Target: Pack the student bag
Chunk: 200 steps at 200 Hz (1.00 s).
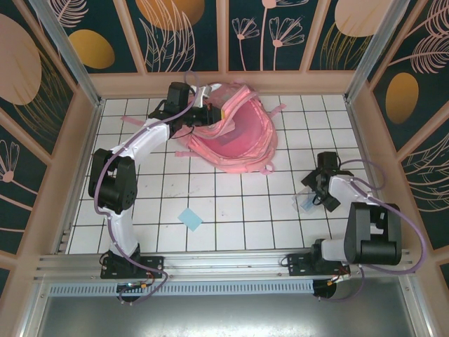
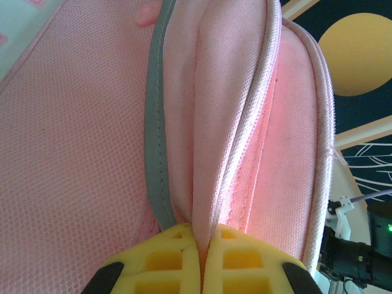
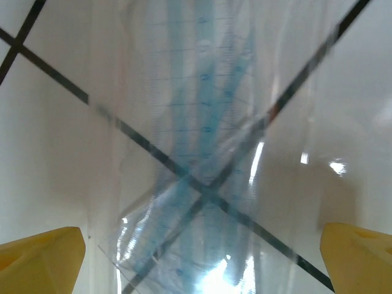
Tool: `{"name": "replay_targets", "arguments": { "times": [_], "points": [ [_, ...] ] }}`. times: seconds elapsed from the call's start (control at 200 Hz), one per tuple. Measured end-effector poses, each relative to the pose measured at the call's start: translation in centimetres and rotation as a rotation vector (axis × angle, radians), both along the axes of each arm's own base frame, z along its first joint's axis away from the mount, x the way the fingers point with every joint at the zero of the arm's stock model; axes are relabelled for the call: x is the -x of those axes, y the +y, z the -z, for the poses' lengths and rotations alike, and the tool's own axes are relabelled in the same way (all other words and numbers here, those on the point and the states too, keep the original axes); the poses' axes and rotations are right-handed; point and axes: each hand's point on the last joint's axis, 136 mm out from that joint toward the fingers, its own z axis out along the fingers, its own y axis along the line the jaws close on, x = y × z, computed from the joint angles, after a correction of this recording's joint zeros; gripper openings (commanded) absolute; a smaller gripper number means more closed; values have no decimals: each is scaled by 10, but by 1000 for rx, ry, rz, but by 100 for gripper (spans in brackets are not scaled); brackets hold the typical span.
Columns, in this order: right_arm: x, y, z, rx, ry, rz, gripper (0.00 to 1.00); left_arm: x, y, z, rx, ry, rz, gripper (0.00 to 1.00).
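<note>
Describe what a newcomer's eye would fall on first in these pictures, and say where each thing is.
The big pink student bag at the far middle of the white tiled table stands out first, a fold of it pinched in the shut left gripper. Next, the right gripper hangs open over a clear packet of blue strips at the table's right side. A small blue square lies alone nearer the front.

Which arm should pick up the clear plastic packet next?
Right. The right arm has its jaws open directly over the clear plastic packet on the table. The left arm is busy, its jaws shut on the student bag at a fabric edge.
</note>
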Motion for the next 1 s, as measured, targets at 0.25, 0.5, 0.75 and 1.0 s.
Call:
{"name": "replay_targets", "arguments": {
  "times": [0.25,0.5,0.75,1.0],
  "points": [
    [-9,12,6,32,-12,-44,90,1,0,-1,2,-4,-1,0],
    [-9,9,7,68,-30,-36,67,1,0,-1,4,-4,-2,0],
    [-13,9,-5,82,-73,-64,43,0,0,-1,5,-3,-3,0],
    [-27,11,-34,104,-152,-129,9,0,0,-1,6,-1,-5,0]
  ]
}}
